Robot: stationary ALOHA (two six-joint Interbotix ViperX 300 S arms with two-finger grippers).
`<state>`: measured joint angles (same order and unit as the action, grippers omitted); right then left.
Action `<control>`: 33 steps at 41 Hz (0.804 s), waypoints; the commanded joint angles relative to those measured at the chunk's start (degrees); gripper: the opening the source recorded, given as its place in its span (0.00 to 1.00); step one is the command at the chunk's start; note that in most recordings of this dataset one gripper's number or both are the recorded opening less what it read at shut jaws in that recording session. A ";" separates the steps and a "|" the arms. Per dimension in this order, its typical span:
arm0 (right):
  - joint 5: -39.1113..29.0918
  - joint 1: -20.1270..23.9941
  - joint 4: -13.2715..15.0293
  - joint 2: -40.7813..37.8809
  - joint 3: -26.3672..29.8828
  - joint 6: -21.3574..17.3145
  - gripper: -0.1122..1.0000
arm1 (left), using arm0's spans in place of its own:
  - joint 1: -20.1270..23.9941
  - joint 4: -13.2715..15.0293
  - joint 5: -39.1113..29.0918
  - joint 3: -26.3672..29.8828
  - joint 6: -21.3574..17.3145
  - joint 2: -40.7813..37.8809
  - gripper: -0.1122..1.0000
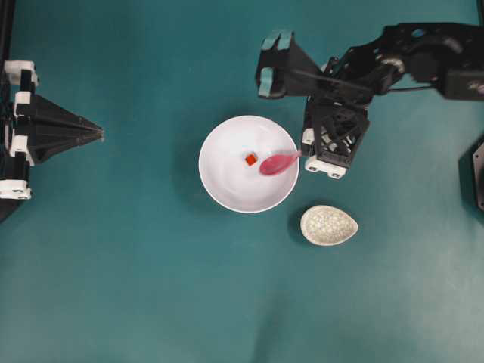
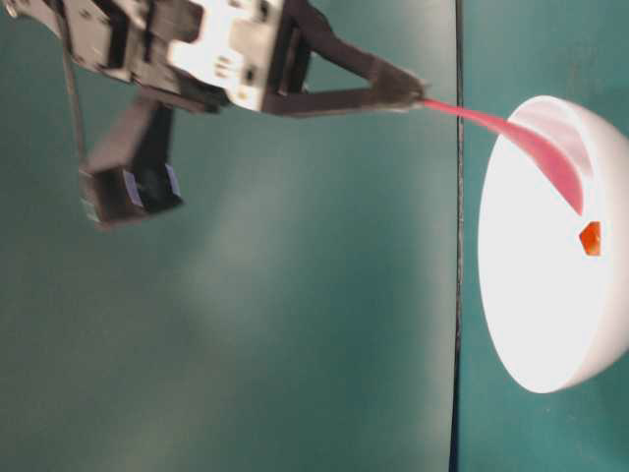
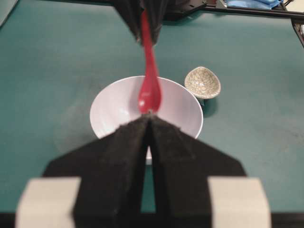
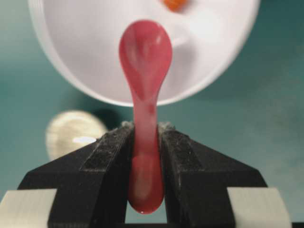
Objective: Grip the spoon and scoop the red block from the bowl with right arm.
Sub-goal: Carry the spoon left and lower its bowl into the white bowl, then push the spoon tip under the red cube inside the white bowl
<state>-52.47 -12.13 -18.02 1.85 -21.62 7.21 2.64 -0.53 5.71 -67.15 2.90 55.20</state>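
Note:
The white bowl (image 1: pixel 219 185) stands mid-table with the small red block (image 1: pixel 251 159) inside it. My right gripper (image 1: pixel 305 155) hangs at the bowl's right rim, shut on the handle of the pink spoon (image 1: pixel 278 162). The spoon's scoop reaches into the bowl and ends just right of the block, with a small gap between them. The right wrist view shows the spoon (image 4: pixel 145 52) clamped between both fingers of the right gripper (image 4: pixel 145 127), hollow side up, and the block (image 4: pixel 175 4) beyond its tip. My left gripper (image 1: pixel 98 134) rests far left, shut and holding nothing.
A small oval cream speckled dish (image 1: pixel 328 225) sits just below and right of the bowl, close under the right arm. The table is covered in teal cloth (image 1: pixel 151 287).

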 commanded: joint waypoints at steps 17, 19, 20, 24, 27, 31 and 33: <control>8.09 1.76 4.66 -3.52 1.67 -1.05 0.32 | 0.09 -0.18 0.44 1.32 -0.09 -0.44 0.10; 8.79 1.76 4.66 -3.87 1.76 -1.14 0.32 | 0.18 -0.18 0.44 1.32 -0.09 -0.44 0.10; 9.32 1.76 4.66 -4.13 1.76 -1.23 0.32 | 0.09 -0.18 0.44 1.32 -0.09 -0.44 0.10; 11.25 1.93 4.57 -4.57 2.02 -1.32 0.32 | 0.18 -0.09 0.44 1.32 -0.09 -0.44 0.10; 12.30 2.37 4.48 -4.57 2.02 -1.41 0.32 | 0.09 -0.18 0.44 1.32 -0.09 -0.53 0.10; 12.83 3.52 4.39 -4.57 1.93 -1.32 0.32 | 0.18 -0.18 0.44 1.23 -0.18 -0.53 0.10; 13.10 4.04 4.39 -4.57 1.93 -1.32 0.32 | 0.18 -0.09 0.44 1.23 -0.18 -0.53 0.10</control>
<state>-40.25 -9.14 -13.45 -3.52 -21.18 6.06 2.72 -0.53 5.71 -67.15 2.81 55.11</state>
